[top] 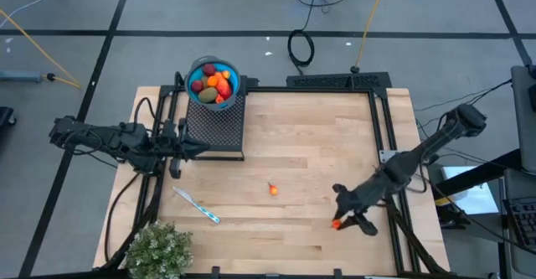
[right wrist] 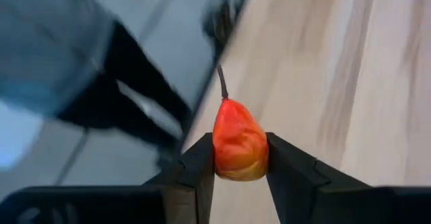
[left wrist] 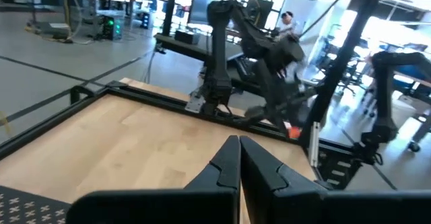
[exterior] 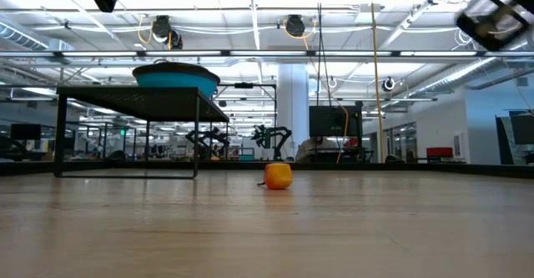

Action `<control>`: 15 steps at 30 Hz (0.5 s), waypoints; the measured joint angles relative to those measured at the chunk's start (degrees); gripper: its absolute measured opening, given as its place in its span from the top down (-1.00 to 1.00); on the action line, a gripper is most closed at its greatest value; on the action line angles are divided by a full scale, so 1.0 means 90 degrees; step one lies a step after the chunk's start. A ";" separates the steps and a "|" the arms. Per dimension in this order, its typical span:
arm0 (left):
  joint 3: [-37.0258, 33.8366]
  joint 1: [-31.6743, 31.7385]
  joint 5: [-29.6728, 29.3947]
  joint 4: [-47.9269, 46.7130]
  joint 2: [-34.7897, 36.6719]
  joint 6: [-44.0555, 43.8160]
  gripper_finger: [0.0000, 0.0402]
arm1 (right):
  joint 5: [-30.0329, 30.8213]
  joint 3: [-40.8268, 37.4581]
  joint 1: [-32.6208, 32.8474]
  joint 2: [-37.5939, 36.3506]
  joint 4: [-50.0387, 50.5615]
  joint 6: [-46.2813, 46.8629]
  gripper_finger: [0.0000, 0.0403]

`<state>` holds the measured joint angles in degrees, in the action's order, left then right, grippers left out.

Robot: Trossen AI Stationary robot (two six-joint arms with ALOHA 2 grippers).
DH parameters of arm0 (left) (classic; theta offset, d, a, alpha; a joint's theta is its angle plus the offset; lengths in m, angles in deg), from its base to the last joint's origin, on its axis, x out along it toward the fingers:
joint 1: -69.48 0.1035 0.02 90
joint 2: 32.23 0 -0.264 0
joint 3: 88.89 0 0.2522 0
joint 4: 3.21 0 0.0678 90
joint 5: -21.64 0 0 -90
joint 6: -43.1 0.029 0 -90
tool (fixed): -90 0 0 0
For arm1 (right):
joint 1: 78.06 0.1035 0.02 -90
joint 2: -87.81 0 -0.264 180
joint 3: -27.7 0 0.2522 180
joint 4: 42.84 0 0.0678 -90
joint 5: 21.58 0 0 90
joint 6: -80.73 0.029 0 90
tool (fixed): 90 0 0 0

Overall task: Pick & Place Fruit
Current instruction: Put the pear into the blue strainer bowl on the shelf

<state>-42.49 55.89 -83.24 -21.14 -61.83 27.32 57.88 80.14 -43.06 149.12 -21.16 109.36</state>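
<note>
Looking down on the tabletop (top: 318,145), I have the right pincer (top: 338,222) raised over the near right part of the wood, its two fingers clamped on a red-orange pear (right wrist: 239,142); the wrist camera shows the fruit squeezed between both pads with its dark stem pointing away from the pincer. From above the same pear shows only as a small orange-red spot at the fingertips.

The left pincer (top: 201,149) sits at the left side with its fingers pressed together and nothing between them, just in front of the black mesh stand (top: 216,121). A blue bowl (top: 214,81) rests at the far end of that stand, already filled with several pieces of fruit (top: 216,85) in orange, red and olive tones.

One small orange fruit (top: 274,189) lies alone in the middle of the wood, well apart from both arms and on open surface between the held pear and the stand. A thin blue-and-white stick (top: 196,204) lies slantwise toward the near left, and a bushy green plant (top: 159,250) stands at the near left corner. Black frame rails (top: 381,120) run along the right edge, close beside the right arm.
</note>
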 joint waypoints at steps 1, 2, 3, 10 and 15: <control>0.0000 -0.0002 0.0038 -0.0005 0.0000 -0.0004 0.99 | 0.0000 0.0000 -0.0112 -0.0087 -0.0255 -0.0005 0.47; 0.0000 -0.0002 0.0070 -0.0009 0.0000 -0.0006 0.98 | 0.0000 0.0000 -0.0220 -0.0162 -0.0533 -0.0039 0.47; 0.0000 -0.0002 0.0138 -0.0007 0.0000 -0.0003 0.97 | 0.0002 0.0000 -0.0324 -0.0217 -0.0844 -0.0089 0.46; 0.0000 -0.0002 0.0521 -0.0026 0.0000 -0.0050 0.91 | -0.0004 0.0002 -0.0893 -0.0351 -0.3515 -0.0321 0.47; 0.0000 -0.0002 0.0822 -0.0033 0.0000 -0.0052 0.90 | -0.0016 0.0002 -0.1021 -0.0349 -0.5229 -0.0731 0.45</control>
<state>-42.49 55.87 -75.85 -21.44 -61.83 26.85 57.73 80.16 -52.25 145.97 -68.22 102.77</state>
